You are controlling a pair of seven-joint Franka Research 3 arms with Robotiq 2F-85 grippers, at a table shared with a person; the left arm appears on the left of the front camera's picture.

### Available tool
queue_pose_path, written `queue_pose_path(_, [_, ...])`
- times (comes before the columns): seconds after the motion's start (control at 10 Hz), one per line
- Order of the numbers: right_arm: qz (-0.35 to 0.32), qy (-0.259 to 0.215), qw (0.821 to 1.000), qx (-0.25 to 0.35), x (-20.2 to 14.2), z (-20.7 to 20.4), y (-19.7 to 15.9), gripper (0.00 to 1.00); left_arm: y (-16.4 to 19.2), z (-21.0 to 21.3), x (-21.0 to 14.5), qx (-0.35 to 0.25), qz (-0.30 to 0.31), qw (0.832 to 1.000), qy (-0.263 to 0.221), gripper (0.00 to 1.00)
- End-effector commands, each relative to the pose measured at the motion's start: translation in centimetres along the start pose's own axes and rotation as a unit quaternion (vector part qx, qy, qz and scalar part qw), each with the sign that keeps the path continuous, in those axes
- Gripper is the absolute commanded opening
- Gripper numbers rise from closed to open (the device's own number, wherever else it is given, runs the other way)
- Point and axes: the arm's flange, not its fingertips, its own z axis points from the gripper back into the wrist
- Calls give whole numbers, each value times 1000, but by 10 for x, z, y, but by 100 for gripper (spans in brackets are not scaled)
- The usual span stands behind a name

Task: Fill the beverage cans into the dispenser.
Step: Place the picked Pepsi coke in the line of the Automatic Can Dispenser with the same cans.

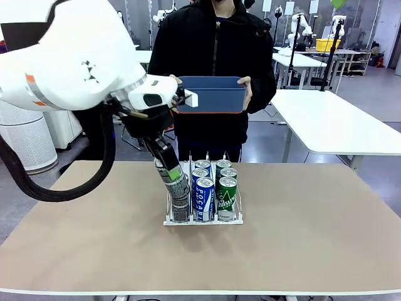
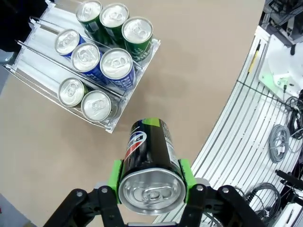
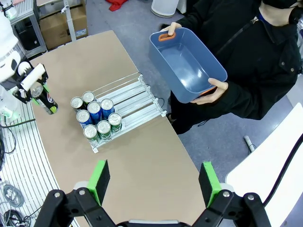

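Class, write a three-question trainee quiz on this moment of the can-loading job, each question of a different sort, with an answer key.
1. True or false: the left gripper holds a black can.
2. How many cans stand in the dispenser? A six, B eight, C ten.
3. Fill in: the person holds a blue ____.

Key: 1 true; 2 B, three green cans, three blue-and-white cans and two dark cans; 3 bin. The right gripper is open.

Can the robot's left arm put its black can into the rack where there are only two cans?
Probably yes. The left gripper holds the black can beside the dispenser, and that lane looks open behind its two cans, with nothing blocking it.
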Motion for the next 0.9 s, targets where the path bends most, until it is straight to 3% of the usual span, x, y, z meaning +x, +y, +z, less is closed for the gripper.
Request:
queue_pose_path(0.0, [1, -2, 1000, 0, 0, 0, 1, 100, -4, -22, 17, 42, 25, 998, 32, 58])
queue_pose_path(0.2, [1, -2, 1000, 0, 0, 0, 1, 100, -9, -48, 16, 45, 4, 998, 54, 58])
queue_pose_path(0.4, [1, -2, 1000, 0, 0, 0, 1, 100, -9, -66, 18, 80, 11, 996, 35, 58])
queue_pose_path(0.8, [1, -2, 1000, 0, 0, 0, 1, 100, 3, -86, 17, 82, 23, 996, 35, 58])
